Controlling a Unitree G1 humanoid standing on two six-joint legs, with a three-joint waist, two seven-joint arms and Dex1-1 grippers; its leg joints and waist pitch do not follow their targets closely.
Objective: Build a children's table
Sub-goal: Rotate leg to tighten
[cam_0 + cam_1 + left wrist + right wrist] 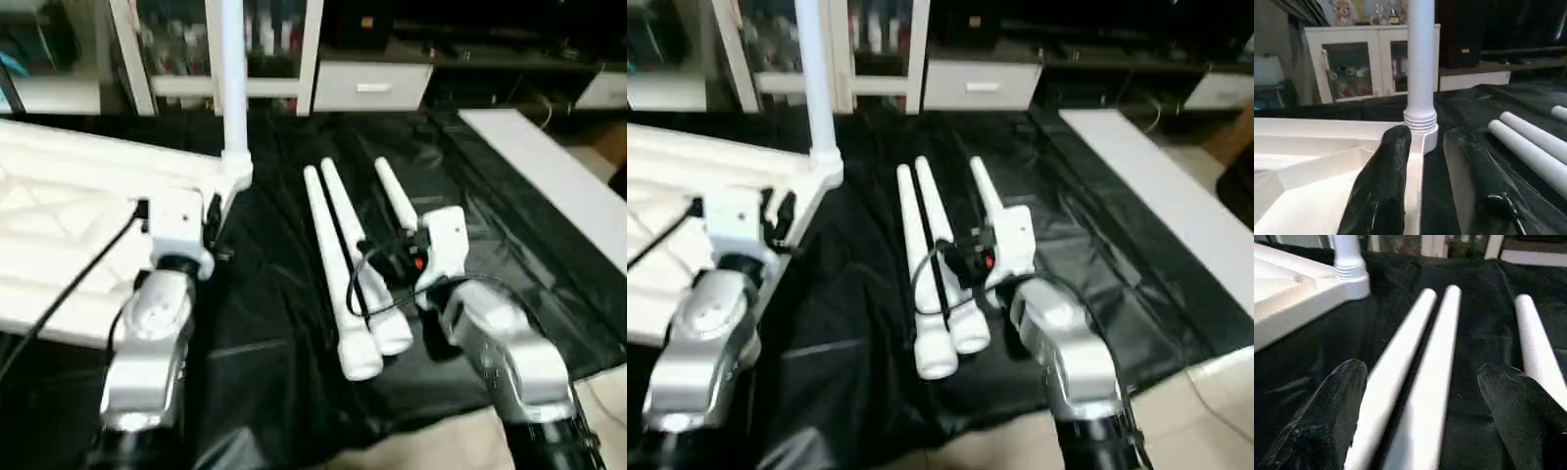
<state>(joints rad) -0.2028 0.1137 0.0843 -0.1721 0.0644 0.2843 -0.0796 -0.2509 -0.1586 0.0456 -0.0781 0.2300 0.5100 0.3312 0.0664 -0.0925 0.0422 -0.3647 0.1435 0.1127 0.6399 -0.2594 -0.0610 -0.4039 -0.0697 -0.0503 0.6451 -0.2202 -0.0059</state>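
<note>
The large white plastic square table top (59, 225) lies ribbed side up on the black-covered work table (274, 323). One long white tapered tube leg (232, 69) stands upright in its far right corner socket (1421, 128).

Three loose white tapered legs lie on the black cover. A pair (1415, 382) lies side by side and touching; the third leg (1535, 342) lies a little apart.

Right gripper (1420, 416): black fingers (1327, 416) spread wide, holding nothing. The pair lies directly between and ahead of them. The long axes of the legs run away from the fingertips, roughly along the gripper's own pointing line. The third leg lies just outside the other finger (1520, 411).

Left gripper (1425, 186): fingers (1383, 186) partly apart, straddling the top's edge rib just short of the seated leg; whether they pinch it cannot be told.

Judgement: the right arm is the nearer to the loose legs. The coming move likely needs its fingers to close across one leg's width, not both.
</note>
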